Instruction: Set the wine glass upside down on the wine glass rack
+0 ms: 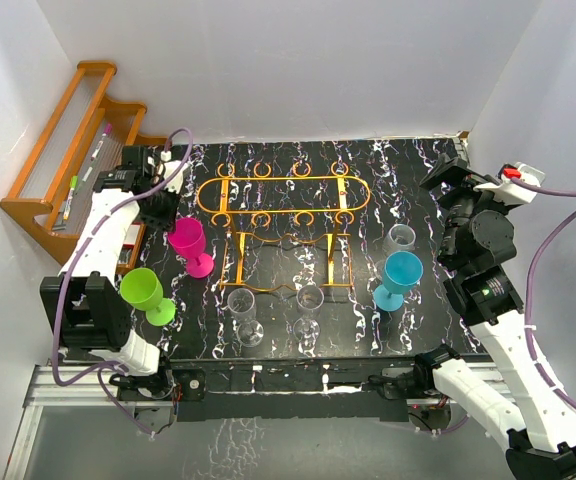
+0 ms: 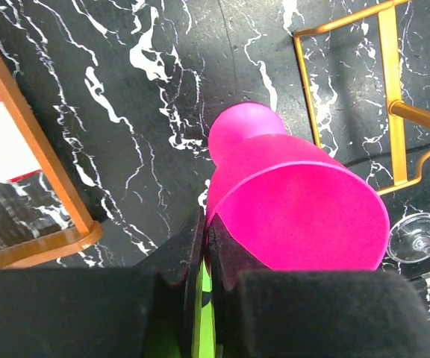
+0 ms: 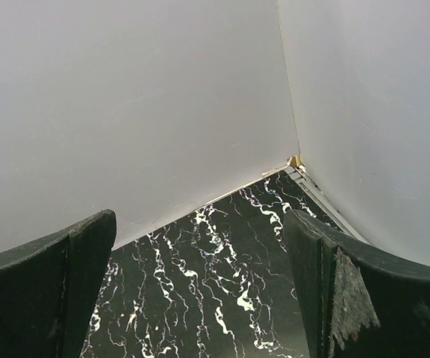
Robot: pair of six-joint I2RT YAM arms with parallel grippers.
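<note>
A pink wine glass (image 1: 188, 243) stands upright left of the orange-gold wire wine glass rack (image 1: 342, 195). My left gripper (image 1: 165, 215) is at the glass's left rim. In the left wrist view the pink glass (image 2: 297, 201) fills the centre, and my left gripper (image 2: 205, 220) is shut with the rim's wall pinched between the fingers. Part of the rack (image 2: 389, 82) shows at the upper right. My right gripper (image 1: 438, 178) is open and empty near the back right corner; its wrist view (image 3: 200, 224) shows only bare table and wall.
A green glass (image 1: 143, 290) stands near the left arm and a teal glass (image 1: 401, 272) at the right. Three clear glasses (image 1: 242, 308), (image 1: 309, 300), (image 1: 400, 238) stand in front of and right of the rack. A stepped wooden shelf (image 1: 68, 140) is at the far left.
</note>
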